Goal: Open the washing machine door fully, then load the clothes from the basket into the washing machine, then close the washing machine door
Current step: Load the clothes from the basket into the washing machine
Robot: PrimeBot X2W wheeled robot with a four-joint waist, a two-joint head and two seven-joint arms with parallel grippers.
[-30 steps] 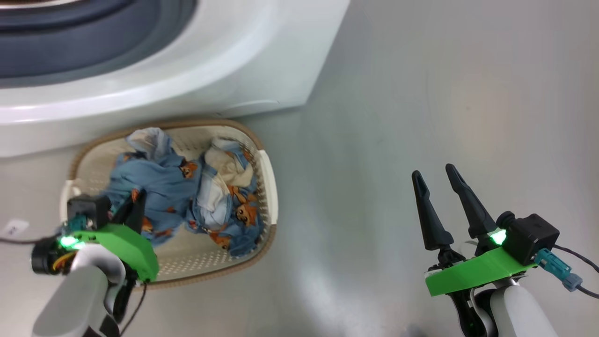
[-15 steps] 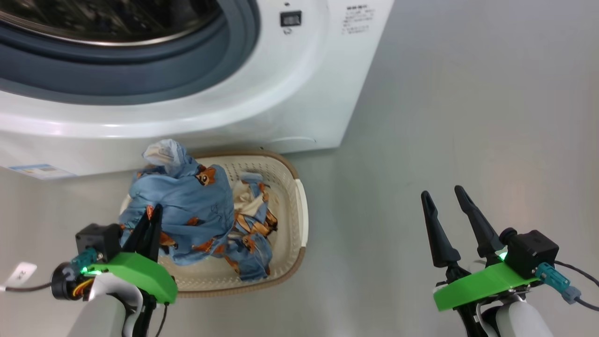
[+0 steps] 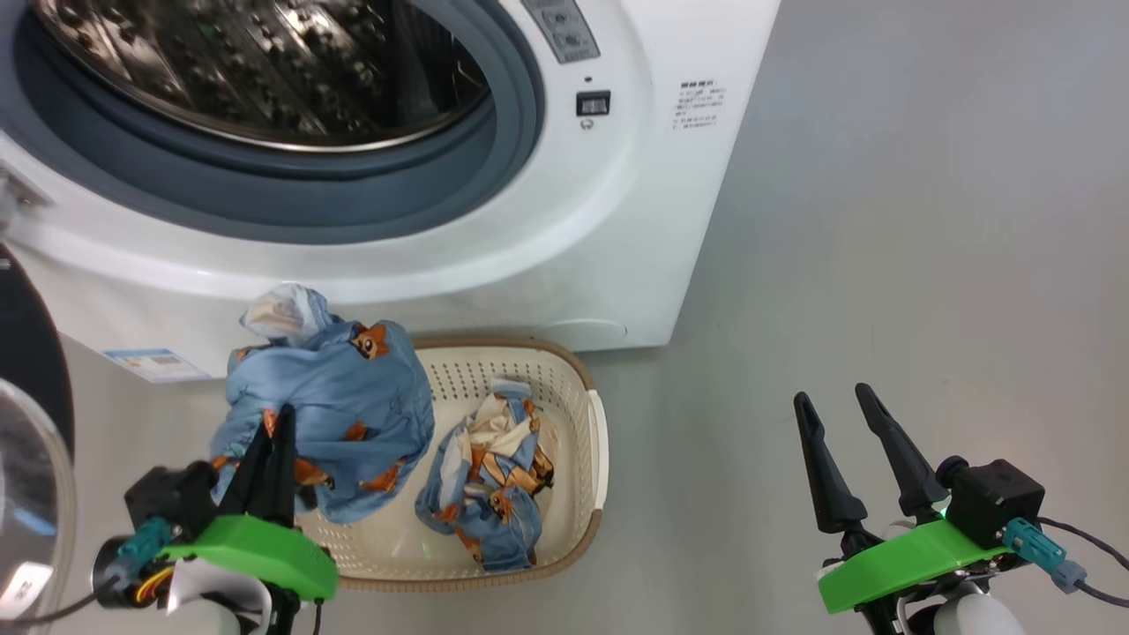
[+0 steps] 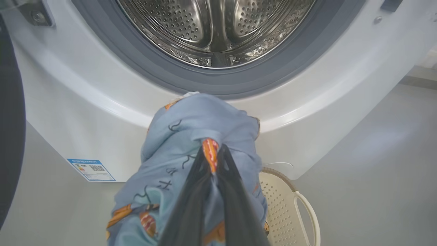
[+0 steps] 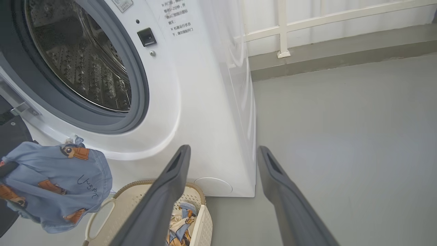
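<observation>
Clothes of blue fabric printed with small orange-brown cartoon animals (image 3: 326, 414) are what we are loading, and they come as two bundles. One hangs from our left gripper (image 3: 276, 414), whose long dark fingers are pressed together on a fold of it. It is above the left end of the small cream-white perforated plastic basket with a brown rim (image 3: 600, 441) and just in front of the big white front-loading washing machine (image 3: 617, 203), below its opening. The other bundle (image 3: 494, 485), blue with cream-white patches, lies on the basket's bottom. Our right gripper (image 3: 832, 397) hangs well apart over the grey floor (image 3: 926, 220), fingers spread, holding nothing.

We judge the first step done: the round door with glossy black rim and clear glass (image 3: 26, 353) stands swung away at the left, though we cannot tell whether it is fully open. The steel perforated drum (image 4: 218, 30) looks bare as far as we see in, so loading is at its first bundle. Left to do: carry this one in over the grey rubber gasket (image 4: 259, 77), fetch the second, shut the door.

We count one washing machine, one door, one basket, two bundles, two grippers; how many garments each bundle holds we cannot tell.
</observation>
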